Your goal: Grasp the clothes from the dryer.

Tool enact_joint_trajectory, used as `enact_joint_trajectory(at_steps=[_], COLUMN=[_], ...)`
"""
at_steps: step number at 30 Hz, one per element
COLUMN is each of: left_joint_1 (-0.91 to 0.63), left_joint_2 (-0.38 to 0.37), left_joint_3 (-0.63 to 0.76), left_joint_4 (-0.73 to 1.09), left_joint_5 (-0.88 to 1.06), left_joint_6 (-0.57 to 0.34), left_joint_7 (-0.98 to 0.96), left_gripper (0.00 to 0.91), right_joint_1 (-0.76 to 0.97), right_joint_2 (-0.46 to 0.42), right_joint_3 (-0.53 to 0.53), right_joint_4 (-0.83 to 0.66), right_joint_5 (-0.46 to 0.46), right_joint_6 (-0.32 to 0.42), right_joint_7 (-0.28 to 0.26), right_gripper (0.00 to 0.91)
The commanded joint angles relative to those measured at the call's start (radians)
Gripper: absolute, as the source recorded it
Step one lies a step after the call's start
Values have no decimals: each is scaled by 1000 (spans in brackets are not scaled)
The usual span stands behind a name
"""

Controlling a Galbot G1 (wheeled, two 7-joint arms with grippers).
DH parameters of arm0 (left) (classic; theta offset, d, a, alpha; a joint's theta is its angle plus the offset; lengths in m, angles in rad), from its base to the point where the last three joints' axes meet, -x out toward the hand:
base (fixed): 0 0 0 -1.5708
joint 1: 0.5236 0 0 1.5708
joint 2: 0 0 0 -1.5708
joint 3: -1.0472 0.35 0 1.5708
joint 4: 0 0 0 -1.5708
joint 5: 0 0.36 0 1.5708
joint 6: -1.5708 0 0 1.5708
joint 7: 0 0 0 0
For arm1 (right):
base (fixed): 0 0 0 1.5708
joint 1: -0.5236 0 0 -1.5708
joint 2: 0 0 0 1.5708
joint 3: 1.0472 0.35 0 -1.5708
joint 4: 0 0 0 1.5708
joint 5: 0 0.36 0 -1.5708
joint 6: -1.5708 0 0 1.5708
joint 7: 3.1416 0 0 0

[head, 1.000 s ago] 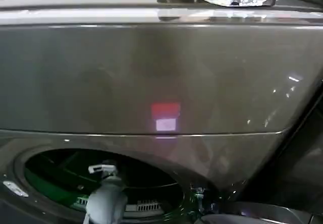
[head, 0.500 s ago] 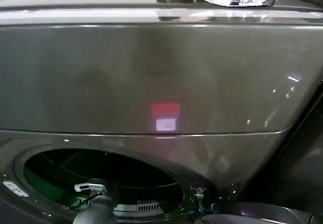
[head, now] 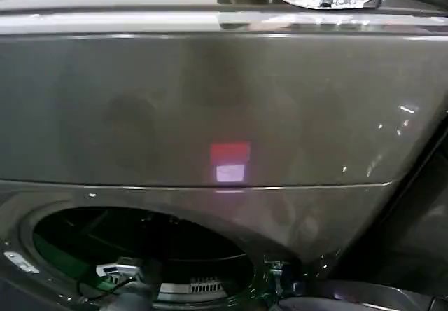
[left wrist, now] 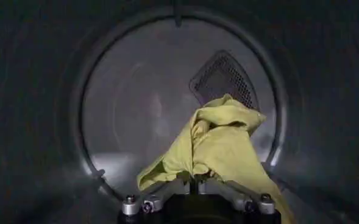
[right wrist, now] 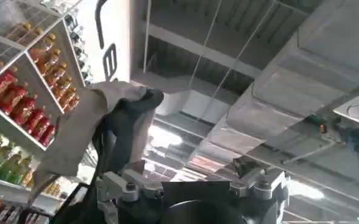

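The clothes (left wrist: 219, 146), a small yellow-green wrinkled bundle, hang inside the dark drum in the left wrist view. My left gripper (left wrist: 193, 181) is shut on their lower folds, with cloth draping over both sides of the fingers. From the head view the dryer (head: 210, 101) is a broad bronze-grey front. My left gripper (head: 119, 269) sits low in its round opening (head: 147, 234). My right gripper (right wrist: 191, 182) is parked away from the dryer, pointing up at a ceiling, open and holding nothing.
A perforated vent (left wrist: 225, 79) is set in the drum's back wall, behind the cloth. The open door's rim (head: 350, 298) lies at the lower right of the porthole. Shelves of bottles (right wrist: 21, 91) and a grey cloth-covered arm (right wrist: 88, 134) appear beside my right gripper.
My left arm has drawn down and back toward the lower rim of the porthole, and less of it shows in the head view. The green glow inside the drum still shows.
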Motion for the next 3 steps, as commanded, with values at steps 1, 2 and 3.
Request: enact_joint_trajectory(at_steps=[1,2,3], left_joint_1=[9,9,11], left_joint_2=[1,1,0], left_joint_3=[0,0,2], left_joint_4=[-13,-13,-13], left_joint_5=[1,0,6], left_joint_6=[0,0,-1], left_joint_7=[0,0,-1], left_gripper=[0,0,0], right_joint_1=[-2,-2,-2], right_joint_2=[-1,-1,-2], right_joint_3=[7,9,10], right_joint_4=[8,9,9], right_joint_5=[7,8,8], right_joint_6=[-12,-13,-15], right_joint_7=[-3,-2,-3], right_gripper=[907,907,907])
